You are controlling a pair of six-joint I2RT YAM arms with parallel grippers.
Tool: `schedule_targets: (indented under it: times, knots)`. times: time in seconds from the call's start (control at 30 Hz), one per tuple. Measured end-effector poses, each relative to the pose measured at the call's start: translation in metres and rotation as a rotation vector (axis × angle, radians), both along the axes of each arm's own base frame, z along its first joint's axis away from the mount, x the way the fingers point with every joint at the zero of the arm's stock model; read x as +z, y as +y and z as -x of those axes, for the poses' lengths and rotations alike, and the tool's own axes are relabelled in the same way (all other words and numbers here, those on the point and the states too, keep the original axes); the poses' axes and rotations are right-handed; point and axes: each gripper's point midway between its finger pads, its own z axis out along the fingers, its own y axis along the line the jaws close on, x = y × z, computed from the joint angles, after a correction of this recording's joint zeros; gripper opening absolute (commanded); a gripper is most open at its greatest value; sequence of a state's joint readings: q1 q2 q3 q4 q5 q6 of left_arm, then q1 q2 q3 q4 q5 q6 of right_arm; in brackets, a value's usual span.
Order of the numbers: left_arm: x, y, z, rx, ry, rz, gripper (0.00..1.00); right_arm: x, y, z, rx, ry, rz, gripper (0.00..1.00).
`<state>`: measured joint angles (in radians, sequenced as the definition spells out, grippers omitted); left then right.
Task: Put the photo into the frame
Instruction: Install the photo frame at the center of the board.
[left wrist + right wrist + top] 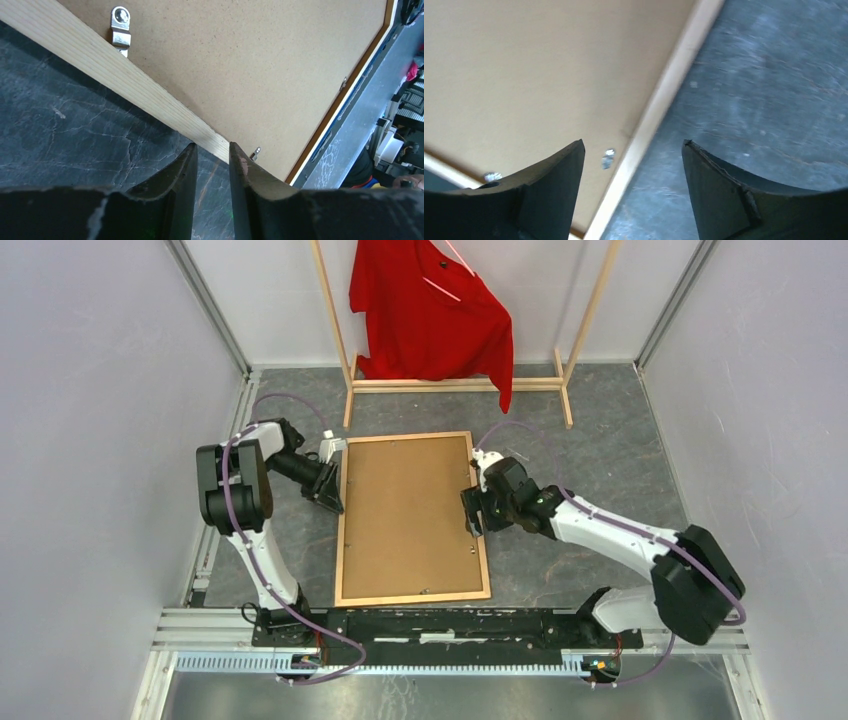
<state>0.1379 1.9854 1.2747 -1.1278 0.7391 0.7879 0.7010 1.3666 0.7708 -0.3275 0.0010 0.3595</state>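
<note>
The frame (pixel 412 597), of thin orange-brown wood, is laid face down at the middle of the table (pixel 610 460). Its back is filled by a plain brown board (pixel 410 510), and a small metal tab (pixel 120 25) is fixed at the rail. The left gripper (pixel 334 498) is reached in to the frame's left edge near its middle, its fingers drawn to a narrow gap around the rail. The right gripper (pixel 472 512) is set at the right edge, its fingers spread wide above the rail.
</note>
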Motion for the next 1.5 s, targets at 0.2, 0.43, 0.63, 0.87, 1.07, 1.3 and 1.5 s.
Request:
schedule_targets:
  times: [0.2, 0.43, 0.63, 0.87, 1.07, 1.3, 1.5]
  knots:
    - [-0.004, 0.0, 0.0, 0.001, -0.005, -0.001, 0.31, 0.021, 0.036, 0.036, 0.12, -0.052, -0.037, 0.73]
    - [-0.009, 0.002, -0.001, -0.002, -0.016, -0.013, 0.31, 0.007, 0.052, 0.078, 0.198, -0.039, 0.041, 0.6]
    - [-0.009, 0.002, -0.001, -0.002, -0.019, -0.015, 0.31, 0.0, 0.034, 0.074, 0.128, -0.127, 0.215, 0.6]
    - [-0.009, 0.002, -0.001, -0.002, -0.018, -0.015, 0.31, -0.007, 0.019, 0.065, 0.067, -0.157, 0.297, 0.66]
    - [-0.009, 0.002, -0.001, -0.002, -0.018, -0.015, 0.31, -0.019, 0.014, 0.069, 0.073, -0.139, 0.32, 0.66]
    - [-0.009, 0.002, -0.001, -0.002, -0.018, -0.015, 0.31, -0.025, 0.012, 0.067, 0.068, -0.143, 0.342, 0.66]
    - [-0.009, 0.002, -0.001, -0.002, -0.018, -0.016, 0.31, -0.029, 0.012, 0.064, 0.062, -0.152, 0.359, 0.64]
